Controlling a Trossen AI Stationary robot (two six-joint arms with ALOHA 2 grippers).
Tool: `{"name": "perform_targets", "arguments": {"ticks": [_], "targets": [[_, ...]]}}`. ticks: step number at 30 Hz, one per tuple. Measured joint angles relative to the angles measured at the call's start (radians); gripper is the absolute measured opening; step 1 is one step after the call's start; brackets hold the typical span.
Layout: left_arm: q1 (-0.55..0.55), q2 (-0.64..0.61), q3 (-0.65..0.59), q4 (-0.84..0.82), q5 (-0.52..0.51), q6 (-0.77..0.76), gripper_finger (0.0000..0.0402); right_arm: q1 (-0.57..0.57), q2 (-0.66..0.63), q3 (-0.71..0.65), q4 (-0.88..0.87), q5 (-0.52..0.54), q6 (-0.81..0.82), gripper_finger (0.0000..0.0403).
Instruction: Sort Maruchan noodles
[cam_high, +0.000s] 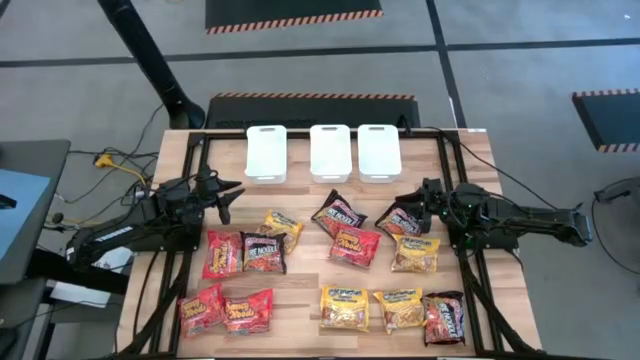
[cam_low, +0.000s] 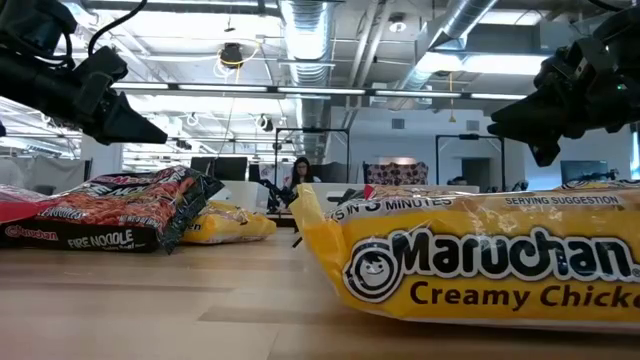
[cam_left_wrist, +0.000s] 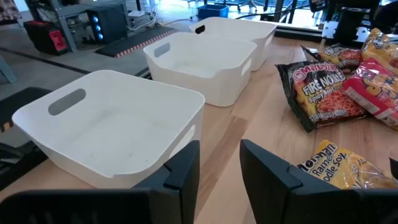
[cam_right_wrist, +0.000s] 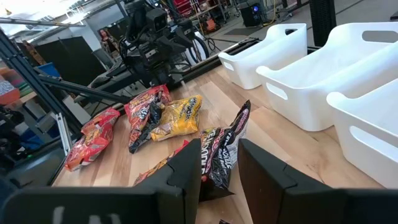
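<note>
Several Maruchan noodle packets in red, yellow and dark wrappers lie flat on the wooden table, among them a red one, a yellow one and a dark one. My left gripper hovers open over the table's left side, pointing right across the table. My right gripper hovers open over the right side, just above the dark packet. In the low view both grippers hang clear of the table.
Three white bins stand in a row at the far edge. A black frame runs along the table's sides. A bare strip of wood lies between the bins and the packets.
</note>
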Motion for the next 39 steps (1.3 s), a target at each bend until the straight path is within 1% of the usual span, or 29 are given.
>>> {"name": "perform_targets", "arguments": {"ticks": [15,16,20,23,26,29,37,39], "targets": [[0.0,0.0,0.0,0.0,0.0,0.001,0.0105,0.0,0.0,0.0,0.0,0.0,0.0,0.0132],[0.0,0.0,0.0,0.001,-0.001,0.025,0.0105,0.0,0.0,0.0,0.0,0.0,0.0,0.0132],[0.0,0.0,0.0,0.002,-0.013,0.215,0.0105,0.0,0.0,0.0,0.0,0.0,0.0,0.0132],[0.0,0.0,0.0,0.002,-0.012,0.239,0.0105,0.0,0.0,0.0,0.0,0.0,0.0,0.0132],[0.0,0.0,0.0,0.002,-0.012,0.178,0.0105,0.0,0.0,0.0,0.0,0.0,0.0,0.0132],[0.0,0.0,0.0,0.003,-0.012,0.08,0.0105,0.0,0.0,0.0,0.0,0.0,0.0,0.0132],[0.001,0.0,-0.006,0.067,-0.023,-0.333,0.0105,0.0,0.0,0.0,0.0,0.0,0.0,0.0132],[0.001,0.0,-0.006,0.068,-0.024,-0.391,0.0105,0.0,0.0,0.0,0.0,0.0,0.0,0.0132]]}}
